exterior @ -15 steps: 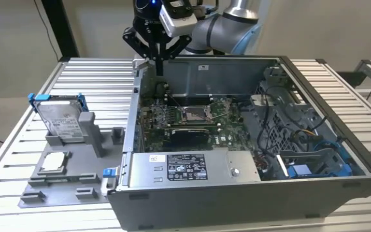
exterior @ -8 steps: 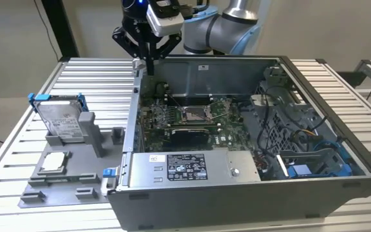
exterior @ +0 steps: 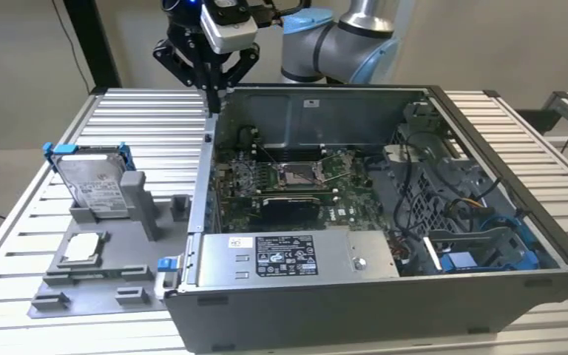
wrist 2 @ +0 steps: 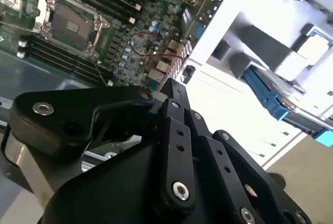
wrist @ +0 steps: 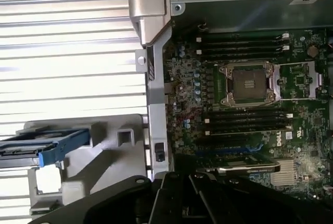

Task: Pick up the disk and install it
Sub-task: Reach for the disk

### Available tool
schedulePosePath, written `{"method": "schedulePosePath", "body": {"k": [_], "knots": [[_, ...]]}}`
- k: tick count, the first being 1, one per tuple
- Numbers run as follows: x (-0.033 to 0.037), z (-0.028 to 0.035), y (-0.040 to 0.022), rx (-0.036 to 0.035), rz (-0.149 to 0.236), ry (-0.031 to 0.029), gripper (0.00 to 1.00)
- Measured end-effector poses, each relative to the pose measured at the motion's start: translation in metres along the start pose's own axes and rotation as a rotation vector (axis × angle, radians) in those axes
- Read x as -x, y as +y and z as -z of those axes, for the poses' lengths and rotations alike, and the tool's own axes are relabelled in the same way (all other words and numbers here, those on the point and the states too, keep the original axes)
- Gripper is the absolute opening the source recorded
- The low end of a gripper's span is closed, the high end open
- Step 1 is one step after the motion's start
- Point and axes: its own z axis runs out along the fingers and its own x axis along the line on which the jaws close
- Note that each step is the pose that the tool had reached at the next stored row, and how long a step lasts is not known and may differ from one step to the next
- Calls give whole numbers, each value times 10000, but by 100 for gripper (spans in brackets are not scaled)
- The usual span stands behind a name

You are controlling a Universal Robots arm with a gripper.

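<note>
Exterior view shows the disk (exterior: 97,183) standing in a grey holder (exterior: 92,288) on the table (exterior: 136,118). Its long axis rises, tilted back, and its white label faces the exterior camera. The fingers (exterior: 211,100), pressed together and empty, hang above the computer case's (exterior: 363,296) wall, well apart from the disk, on the exterior view's right of it.

Silver arm (exterior: 348,41), pale-blue joint caps (exterior: 306,19), black screw-studded gripper (exterior: 211,100)
</note>
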Motion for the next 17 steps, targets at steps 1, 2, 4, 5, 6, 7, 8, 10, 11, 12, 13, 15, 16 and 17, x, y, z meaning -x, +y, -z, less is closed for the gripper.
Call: {"method": "schedulePosePath", "body": {"k": [1,2,4,5,6,7,8,10,11,12,13,15,16,17], "knots": [[-37,0,3,0,1,0,0],[-76,1,6,0,2,-1,0],[-154,2,7,0,0,0,0],[-189,2,5,1,0,-1,0],[-225,3,4,1,1,0,0],[-263,3,1,1,2,-1,0],[-301,4,-1,1,2,-1,0],[-382,5,-7,1,3,-1,0],[-422,5,-10,1,5,0,0],[-460,5,-12,1,6,0,0],[-498,6,-15,0,5,0,0],[-571,5,-20,0,5,-1,0],[-599,4,-22,1,5,-1,0],[-626,4,-24,1,6,0,0]]}}
